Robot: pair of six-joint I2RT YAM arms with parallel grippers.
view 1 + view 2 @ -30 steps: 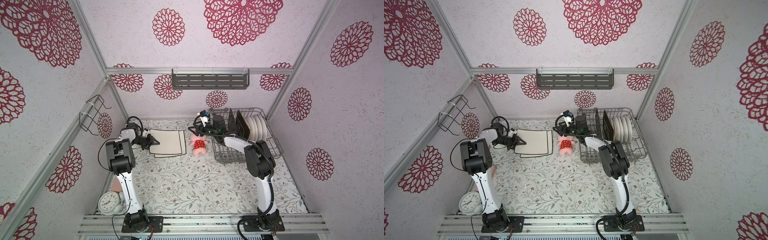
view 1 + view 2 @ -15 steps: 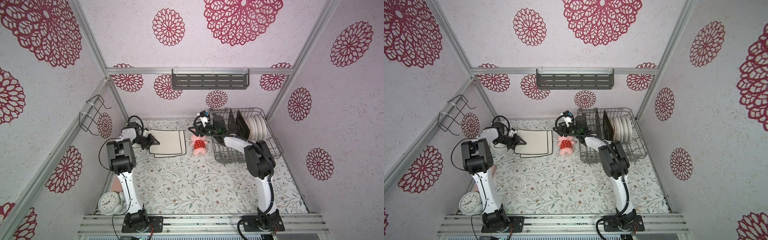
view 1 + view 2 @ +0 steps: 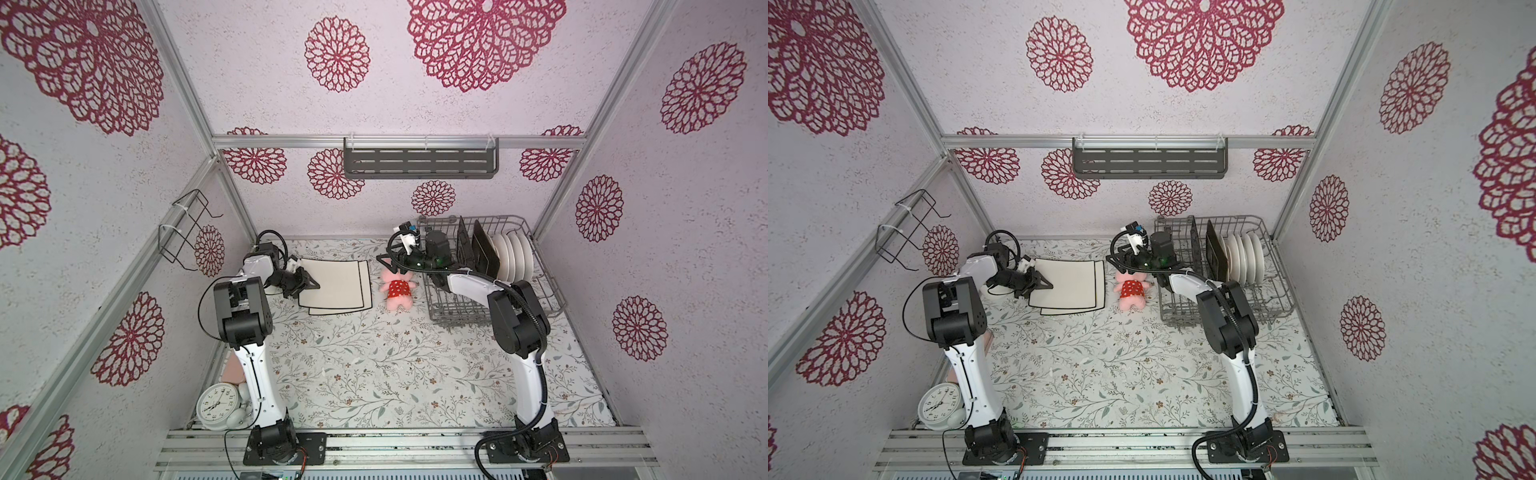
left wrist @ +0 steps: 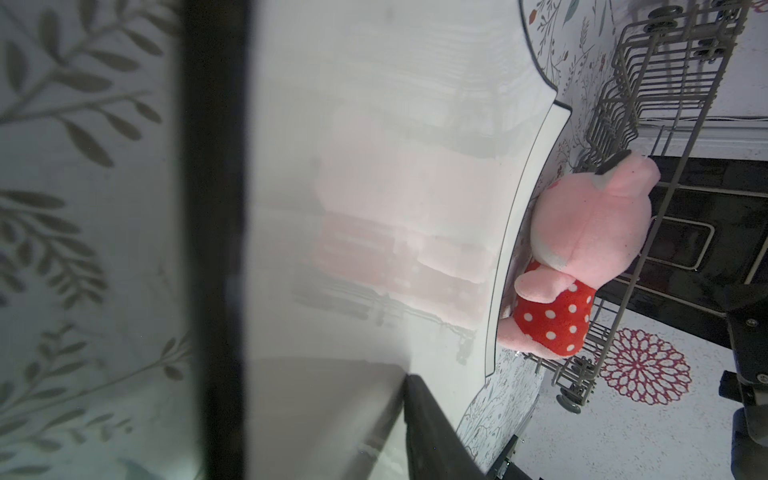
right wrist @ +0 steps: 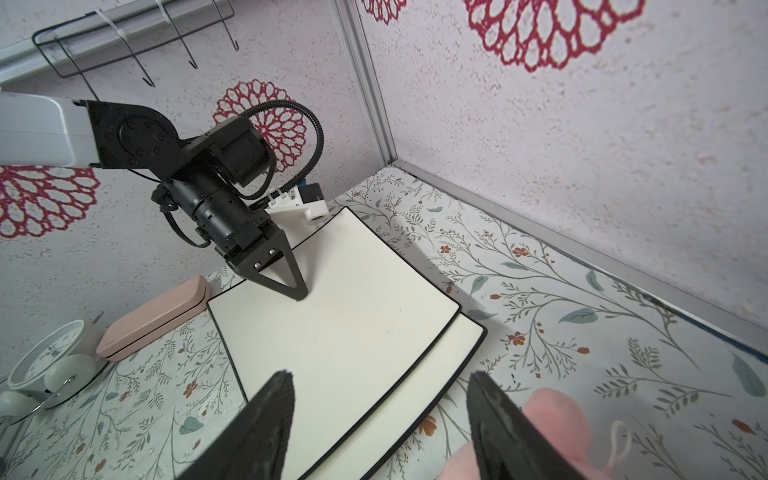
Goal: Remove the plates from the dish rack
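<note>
Two cream plates [image 3: 336,284] lie flat; remaining plates [image 3: 515,257] stand edgewise in rack [image 3: 457,320].

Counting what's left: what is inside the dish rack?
Two dark square plates and a row of round white plates, upright. The right arm hides part of the dish rack.

A robot lab booth: an aluminium frame [image 3: 291,141] holds wallpapered panels [image 3: 249,62] around the floral desk [image 3: 374,365], with robot arms [image 3: 257,374] bolted to a rail [image 3: 415,446] at the desk's front.

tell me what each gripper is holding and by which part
Right gripper: nothing, jaws apart. Left gripper sits at the edge of the top cream plate; whether it grips cannot be told.
</note>
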